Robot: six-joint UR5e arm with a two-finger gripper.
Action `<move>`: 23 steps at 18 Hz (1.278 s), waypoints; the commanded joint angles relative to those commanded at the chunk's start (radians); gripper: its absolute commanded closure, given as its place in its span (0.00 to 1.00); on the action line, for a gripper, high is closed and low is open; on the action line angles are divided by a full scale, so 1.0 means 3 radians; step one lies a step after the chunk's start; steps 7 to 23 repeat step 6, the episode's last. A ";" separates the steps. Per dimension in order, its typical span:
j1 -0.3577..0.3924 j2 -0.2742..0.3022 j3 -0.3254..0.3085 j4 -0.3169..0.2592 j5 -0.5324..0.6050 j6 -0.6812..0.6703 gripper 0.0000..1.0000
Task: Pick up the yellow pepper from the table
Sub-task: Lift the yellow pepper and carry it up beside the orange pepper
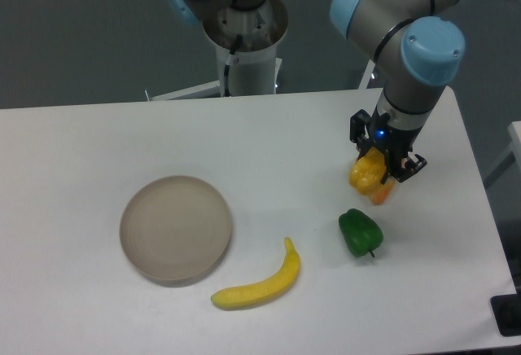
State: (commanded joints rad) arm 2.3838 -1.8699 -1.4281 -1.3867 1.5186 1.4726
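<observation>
Nearest lie the banana and green pepper on the table. Beyond them, the gripper points straight down, clamped on the yellow pepper, which hides most of an orange piece. The arm bends overhead toward its base.

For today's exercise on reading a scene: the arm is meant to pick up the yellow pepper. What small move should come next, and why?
Probably a short, straight lift. The gripper looks closed on the yellow pepper, which shows against the orange piece and near the green pepper. Rising further would keep it clear of both and the table; how high it is already cannot be judged.
</observation>
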 joint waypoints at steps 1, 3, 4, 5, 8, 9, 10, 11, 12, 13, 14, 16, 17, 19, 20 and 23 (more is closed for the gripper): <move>-0.0005 0.0000 -0.0005 0.0000 0.0005 0.0000 0.84; -0.0005 0.0000 -0.0005 0.0000 0.0015 0.0000 0.84; -0.0005 -0.0005 -0.0005 0.0005 0.0015 0.0000 0.84; -0.0005 -0.0005 -0.0005 0.0005 0.0010 0.0000 0.84; -0.0005 -0.0005 -0.0005 0.0005 0.0015 0.0000 0.85; -0.0005 -0.0005 -0.0005 0.0005 0.0015 0.0000 0.85; -0.0005 -0.0005 -0.0005 0.0005 0.0015 0.0000 0.85; -0.0005 -0.0005 -0.0005 0.0005 0.0015 0.0000 0.85; -0.0005 -0.0005 -0.0005 0.0005 0.0015 0.0000 0.85; -0.0005 -0.0005 -0.0005 0.0005 0.0015 0.0000 0.85; -0.0005 -0.0005 -0.0005 0.0005 0.0015 0.0000 0.85; -0.0005 -0.0005 -0.0005 0.0005 0.0015 0.0000 0.85; -0.0005 -0.0005 -0.0005 0.0005 0.0015 0.0000 0.85; -0.0005 -0.0005 -0.0005 0.0005 0.0015 0.0000 0.85; -0.0005 -0.0005 -0.0005 0.0005 0.0015 0.0000 0.85; -0.0005 -0.0005 -0.0005 0.0005 0.0015 0.0000 0.85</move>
